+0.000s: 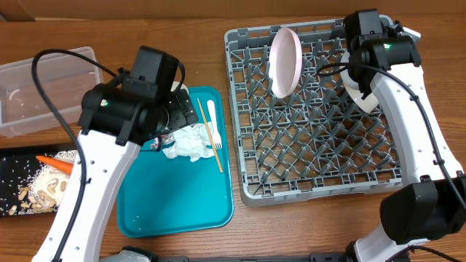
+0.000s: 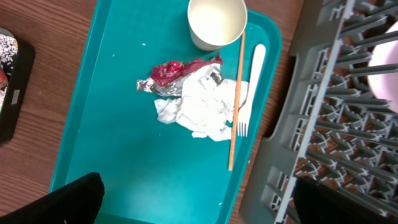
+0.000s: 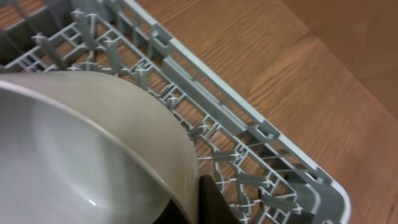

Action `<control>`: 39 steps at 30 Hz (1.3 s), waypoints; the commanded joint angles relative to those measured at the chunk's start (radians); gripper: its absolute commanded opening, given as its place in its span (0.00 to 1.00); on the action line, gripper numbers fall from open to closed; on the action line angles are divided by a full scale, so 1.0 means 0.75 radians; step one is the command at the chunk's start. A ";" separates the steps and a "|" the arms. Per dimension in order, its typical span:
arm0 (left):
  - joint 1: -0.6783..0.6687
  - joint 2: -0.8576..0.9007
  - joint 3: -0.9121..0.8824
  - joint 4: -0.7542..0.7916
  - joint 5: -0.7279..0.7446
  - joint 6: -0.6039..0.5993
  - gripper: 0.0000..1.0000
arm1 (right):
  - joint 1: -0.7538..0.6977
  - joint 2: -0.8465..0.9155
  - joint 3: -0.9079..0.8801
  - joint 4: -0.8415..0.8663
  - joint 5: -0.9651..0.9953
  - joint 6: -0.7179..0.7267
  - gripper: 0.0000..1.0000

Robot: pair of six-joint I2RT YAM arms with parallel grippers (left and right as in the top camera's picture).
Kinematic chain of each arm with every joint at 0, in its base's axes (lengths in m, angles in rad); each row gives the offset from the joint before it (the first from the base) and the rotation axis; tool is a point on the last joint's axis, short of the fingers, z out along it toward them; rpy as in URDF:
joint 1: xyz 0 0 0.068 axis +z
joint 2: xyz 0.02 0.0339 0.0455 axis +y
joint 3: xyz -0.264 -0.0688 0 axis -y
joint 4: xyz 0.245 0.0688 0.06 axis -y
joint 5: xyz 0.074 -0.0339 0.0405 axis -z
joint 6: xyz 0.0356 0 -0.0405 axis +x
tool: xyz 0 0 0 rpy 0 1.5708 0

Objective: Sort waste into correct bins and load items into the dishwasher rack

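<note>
Dishwasher rack [image 1: 240, 116] holds the pink plate [image 1: 285, 62] on edge; over its right rim the right gripper [image 3: 196, 196] pinches a whitish bowl [image 3: 81, 143]. Left of the rack, left gripper [image 2: 199, 205] gapes above napkin [image 2: 202, 106] and wrapper [image 2: 174, 71]: one closure could snag both

Napkin [image 2: 202, 109], wrapper [image 2: 171, 74], fork [image 2: 254, 81], stick [image 2: 236, 99], cup [image 2: 216, 22] on tray [image 2: 124, 174]; plate [image 1: 285, 62] in rack [image 1: 320, 145], right of tray.

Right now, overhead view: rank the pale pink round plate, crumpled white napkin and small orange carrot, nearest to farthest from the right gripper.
Measured from the right gripper, shut on a whitish round bowl over the grey plastic rack:
1. pale pink round plate: upright in the same rack, just to its left.
2. crumpled white napkin: on the teal tray.
3. small orange carrot: on the black tray, far left.
</note>
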 commanded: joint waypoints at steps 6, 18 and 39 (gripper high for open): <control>0.016 0.060 0.001 -0.004 -0.012 -0.023 1.00 | 0.072 0.007 -0.209 -0.056 0.216 0.311 0.04; 0.016 0.061 0.001 -0.029 -0.013 -0.022 1.00 | 0.340 0.009 -0.435 0.009 0.502 0.495 0.04; 0.016 0.061 0.001 -0.028 -0.009 -0.022 1.00 | 0.397 0.107 -0.525 0.015 0.517 0.496 0.04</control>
